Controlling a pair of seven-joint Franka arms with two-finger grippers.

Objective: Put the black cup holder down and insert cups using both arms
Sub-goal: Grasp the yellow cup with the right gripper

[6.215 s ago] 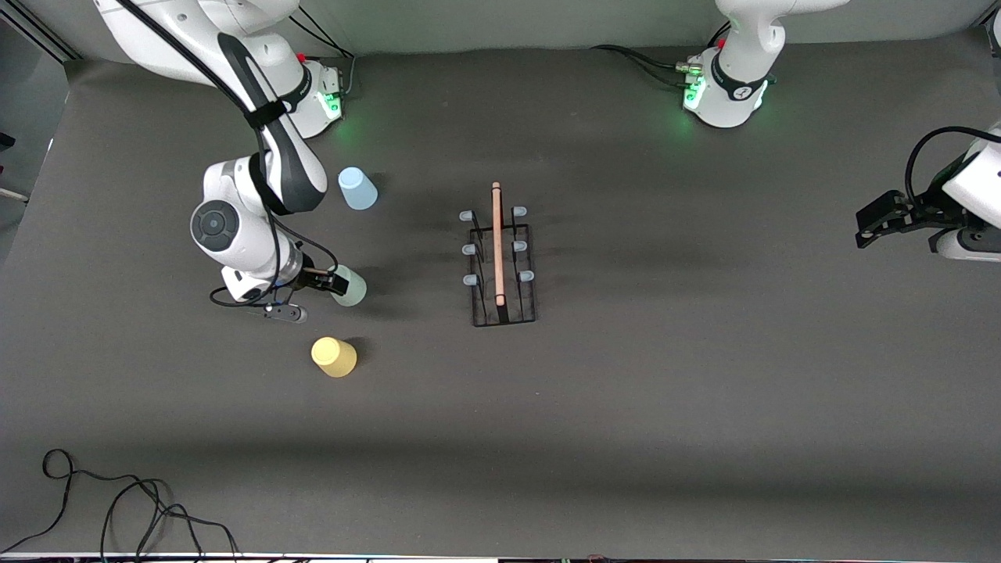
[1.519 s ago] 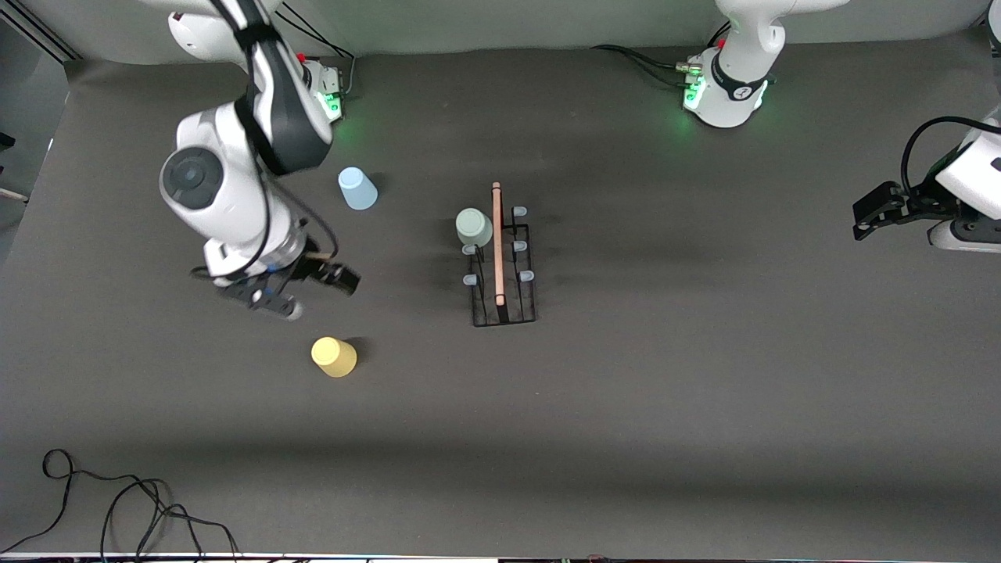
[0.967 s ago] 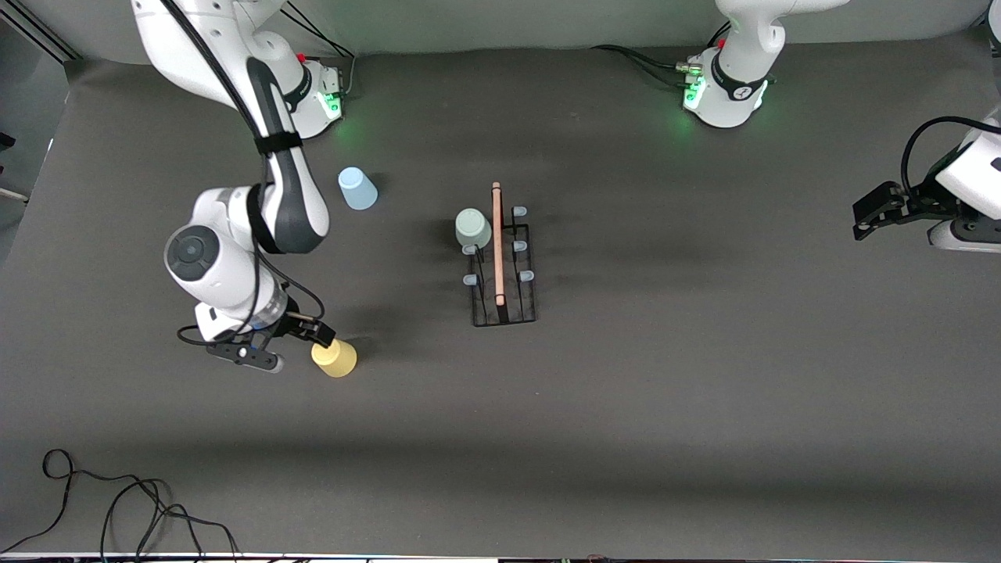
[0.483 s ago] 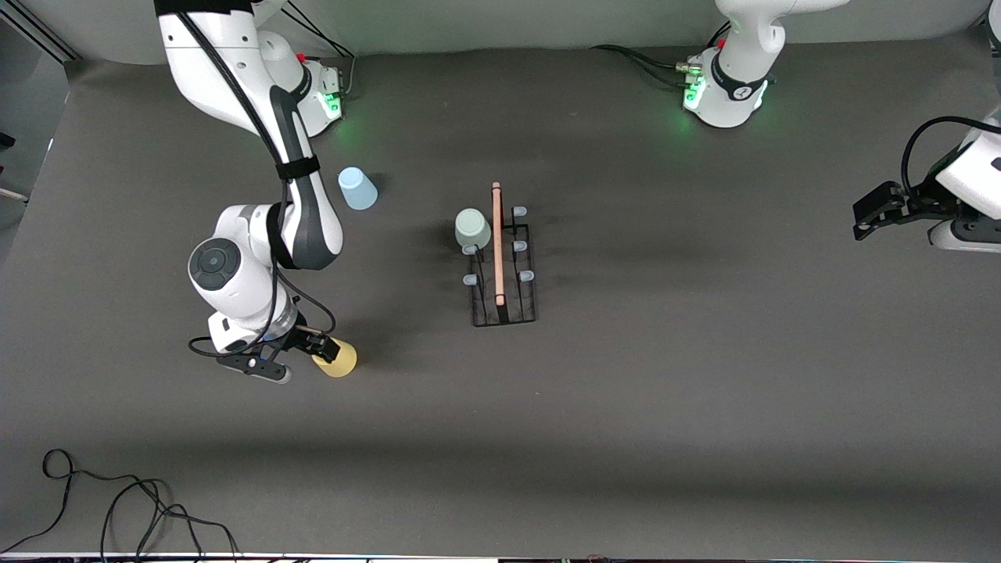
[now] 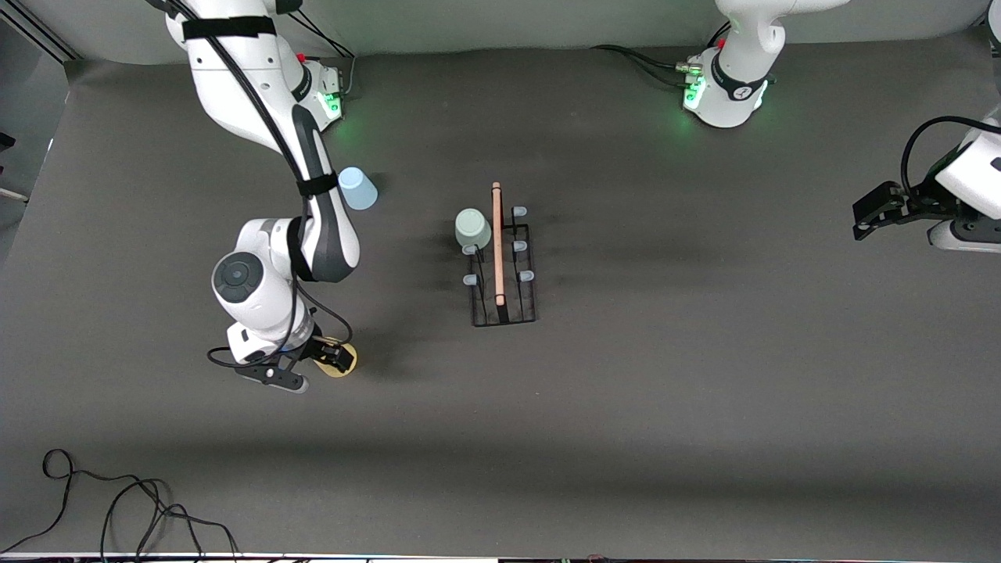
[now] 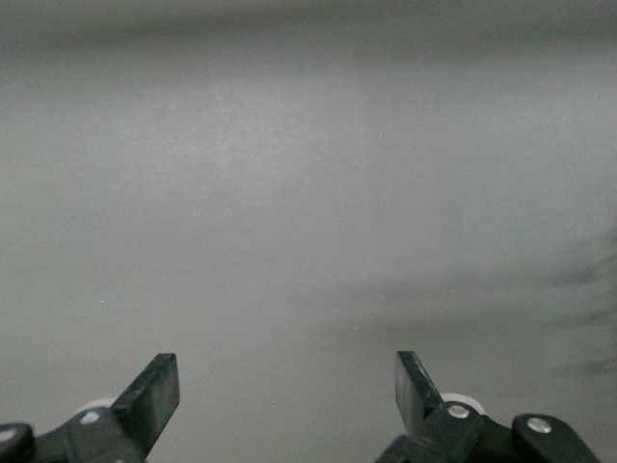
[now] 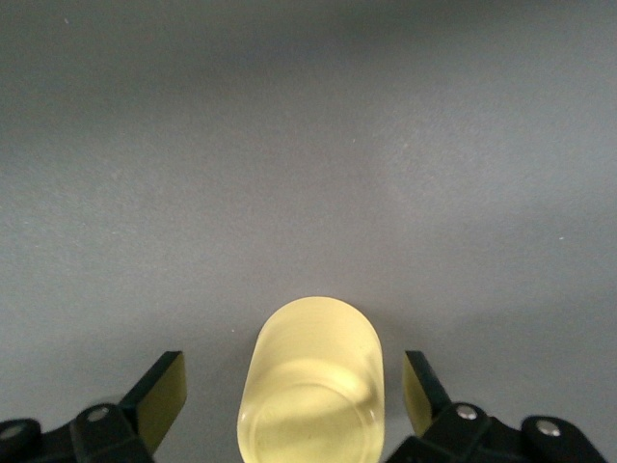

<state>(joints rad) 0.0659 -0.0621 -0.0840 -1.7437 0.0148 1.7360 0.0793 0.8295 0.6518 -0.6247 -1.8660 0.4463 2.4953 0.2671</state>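
Since half a second ago your right arm has slid its hand a bit further along, so the right gripper [image 5: 328, 361] now sits right down around the yellow cup [image 5: 341, 364] instead of just at its edge. In the right wrist view the yellow cup [image 7: 310, 381] stands upside down between the two fingers [image 7: 159, 391], with a gap on each side, so the jaws are spread wide and not pinching it yet.

Moving across the table in the front view: the light blue cup [image 5: 357, 188] stands upside down on the mat toward the right arm's end, farther from the front camera than the yellow one, with the right arm's forearm passing just beside it. Next comes the black cup holder [image 5: 503, 262] around the middle of the table, wooden rod along its top. The grey-green cup [image 5: 472, 227] sits upside down on one of its pegs, on the side toward the right arm, at the row farthest from the front camera. The other pegs are bare.

At the left arm's end of the table, your left gripper [image 5: 876, 213] waits in the air, jaws wide apart with nothing between them.
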